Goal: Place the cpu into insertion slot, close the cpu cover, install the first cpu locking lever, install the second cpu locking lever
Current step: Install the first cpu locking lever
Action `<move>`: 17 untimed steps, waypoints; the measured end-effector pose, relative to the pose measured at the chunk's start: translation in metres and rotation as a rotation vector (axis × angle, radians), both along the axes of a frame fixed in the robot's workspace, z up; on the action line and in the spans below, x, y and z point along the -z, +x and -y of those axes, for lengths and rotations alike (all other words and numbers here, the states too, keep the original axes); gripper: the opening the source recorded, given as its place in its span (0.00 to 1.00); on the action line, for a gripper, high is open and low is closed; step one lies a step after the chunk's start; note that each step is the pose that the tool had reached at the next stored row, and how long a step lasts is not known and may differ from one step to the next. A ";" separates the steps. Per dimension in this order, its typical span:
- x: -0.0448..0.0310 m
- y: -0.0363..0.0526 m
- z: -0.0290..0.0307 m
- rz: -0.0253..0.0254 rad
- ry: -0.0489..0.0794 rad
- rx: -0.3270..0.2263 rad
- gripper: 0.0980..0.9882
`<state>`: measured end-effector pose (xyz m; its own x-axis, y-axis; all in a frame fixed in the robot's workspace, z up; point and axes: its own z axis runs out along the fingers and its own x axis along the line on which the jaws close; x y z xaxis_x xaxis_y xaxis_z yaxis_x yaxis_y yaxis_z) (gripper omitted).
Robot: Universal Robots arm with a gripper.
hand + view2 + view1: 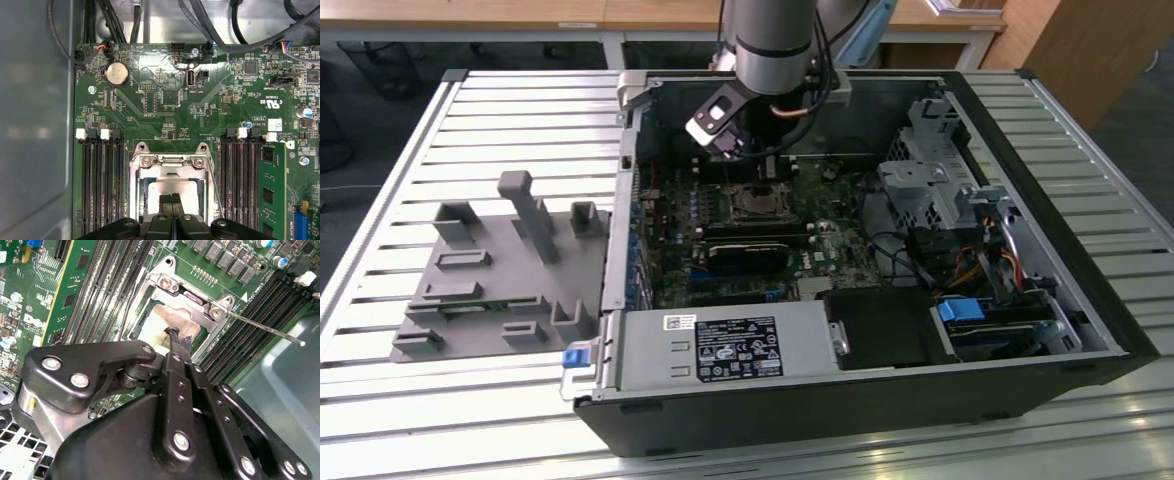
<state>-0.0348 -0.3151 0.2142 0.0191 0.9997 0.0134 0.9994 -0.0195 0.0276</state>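
Tool: the black two-fingered tool (177,337) sits nearest the lens in both wrist views. Its fingers are pressed together with nothing pinched between them, and the tips rest on or just above the middle of the socket.
Worktop: a pale slatted metal worktop (480,120) carries a grey moulded holder with upright blocks (494,270) and, just beside it, the computer.
Case: a black open tower case (854,410) lies on its side, and the arm reaches down into it.
Board: the green circuit board (165,100) lies flat inside, with dark memory slots on both sides of the socket.
Insertion slot: the small square socket with a silver metal rim (134,200) lies directly under the tool.
Cpu cover: the thin silver windowed frame plate (170,172) appears to lie down over the socket. Whether it is fully flat I cannot tell.
Cpu: the small flat square chip with a dull silver top (165,189) sits inside the slot and shows through the cover's window, so placing looks done.
Lever: a thin steel wire lever (265,328) juts out from the socket's corner and looks unlatched.
Doing it well: my judgement is that the cover is being seated. Press straight down, gently and centred, so the chip does not shift in the socket, and keep the fingertips clear of the wire lever.
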 end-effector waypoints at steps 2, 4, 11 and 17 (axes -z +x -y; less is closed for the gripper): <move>-0.0011 0.0000 0.0000 0.0001 0.000 0.000 0.01; -0.0024 0.0000 0.0000 0.0003 0.000 0.000 0.01; -0.0089 0.0000 0.0000 0.0003 0.000 0.000 0.01; -0.0139 0.0000 0.0000 0.0003 0.000 0.000 0.01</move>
